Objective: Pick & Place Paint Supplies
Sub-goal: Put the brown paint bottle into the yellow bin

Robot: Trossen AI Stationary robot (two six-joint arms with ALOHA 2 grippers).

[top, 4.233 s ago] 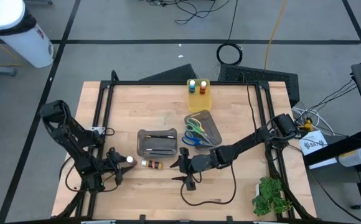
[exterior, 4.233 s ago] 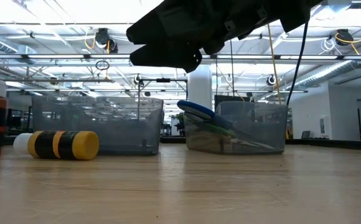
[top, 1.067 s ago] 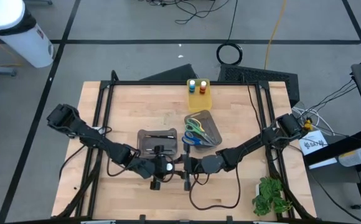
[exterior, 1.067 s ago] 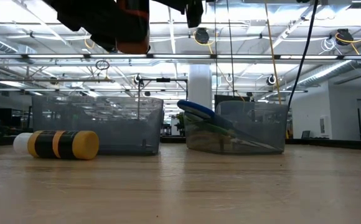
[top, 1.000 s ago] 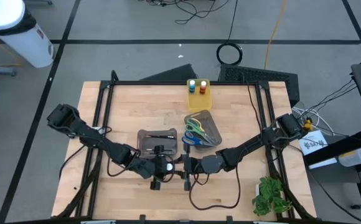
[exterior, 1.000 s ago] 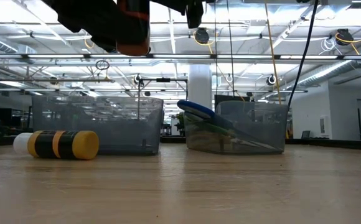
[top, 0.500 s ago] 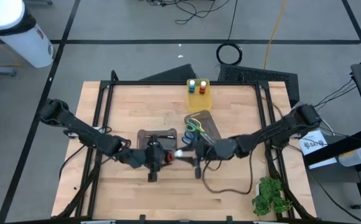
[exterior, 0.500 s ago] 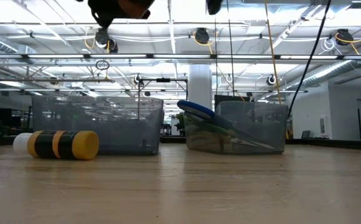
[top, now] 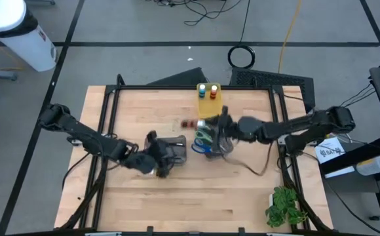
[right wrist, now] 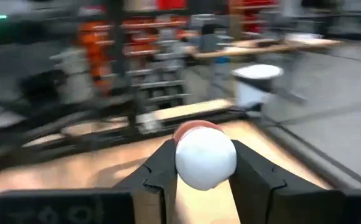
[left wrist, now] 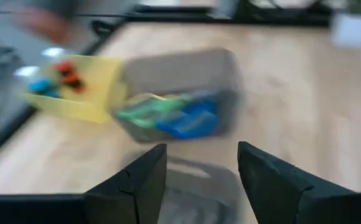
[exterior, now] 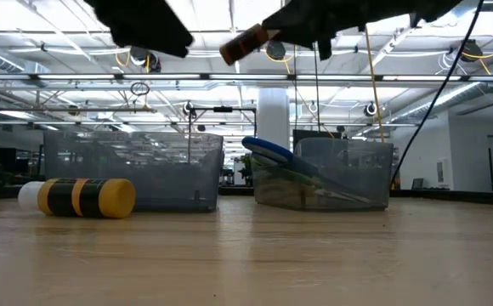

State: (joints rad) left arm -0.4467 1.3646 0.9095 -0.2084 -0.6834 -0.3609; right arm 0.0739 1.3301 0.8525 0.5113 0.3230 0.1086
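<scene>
1. One pot, banded yellow and black with a white end, lies on its side on the table, just in front of the grey bin.
2. Left claw hangs over that bin, fingers apart, nothing between them.
3. Scissors lie in the tilted grey bin beside it.
4. Right claw is clamped on a pale-capped pot, raised above the scissors bin.
5. Blue pot and orange pot stand in the yellow bin at the far edge.
</scene>
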